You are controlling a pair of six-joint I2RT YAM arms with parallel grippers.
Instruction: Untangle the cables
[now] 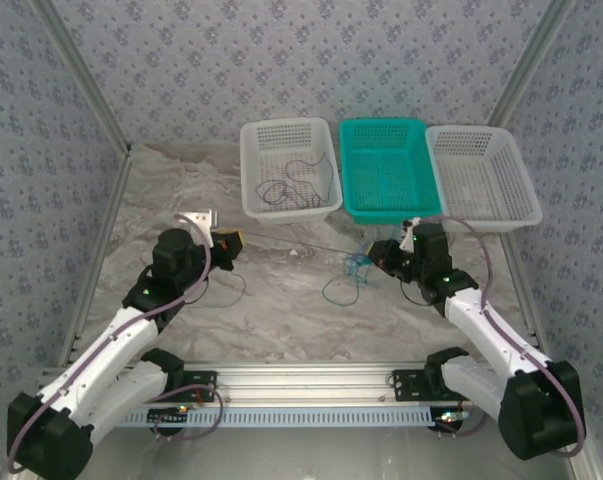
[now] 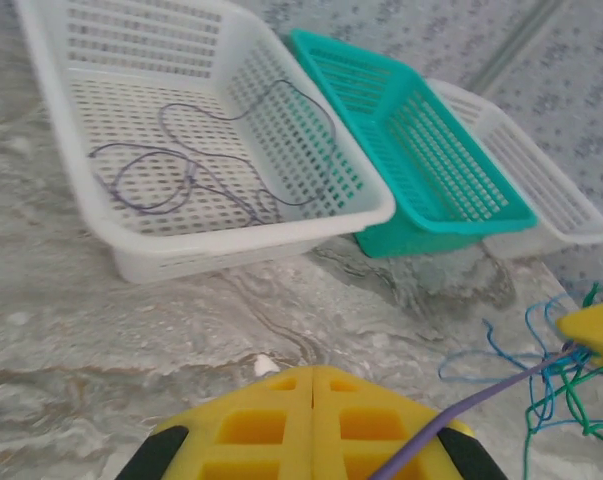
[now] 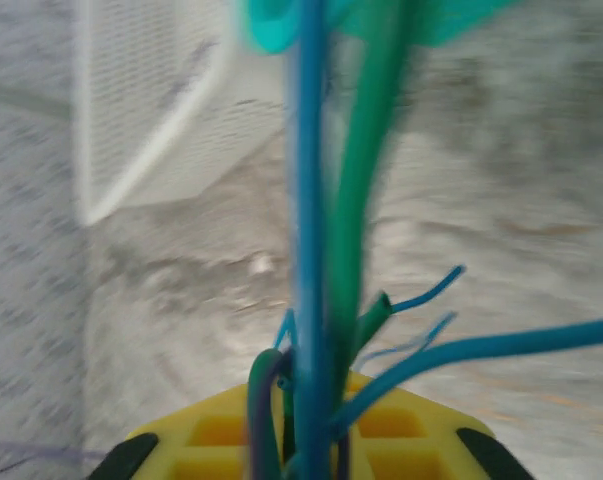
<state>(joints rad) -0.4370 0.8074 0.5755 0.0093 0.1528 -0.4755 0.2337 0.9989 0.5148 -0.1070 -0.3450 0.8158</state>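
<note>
The cables (image 1: 355, 266) form a blue and green wad on the marble table, with a loop (image 1: 339, 292) trailing toward me. My right gripper (image 1: 383, 256) is shut on this wad; blue (image 3: 311, 200) and green (image 3: 366, 180) strands rise from between its yellow fingers (image 3: 316, 385). A thin purple-grey cable (image 1: 301, 246) stretches taut from the wad to my left gripper (image 1: 228, 243). In the left wrist view that gripper (image 2: 312, 370) is shut, the purple cable (image 2: 481, 400) crossing its right finger toward the tangle (image 2: 571, 400).
Three baskets stand at the back: a white one (image 1: 256, 160) holding a dark cable (image 1: 291, 185), a teal one (image 1: 381, 124), and another white one (image 1: 521, 190). Patterned walls close in the table. A small white scrap (image 2: 266, 365) lies near the left gripper.
</note>
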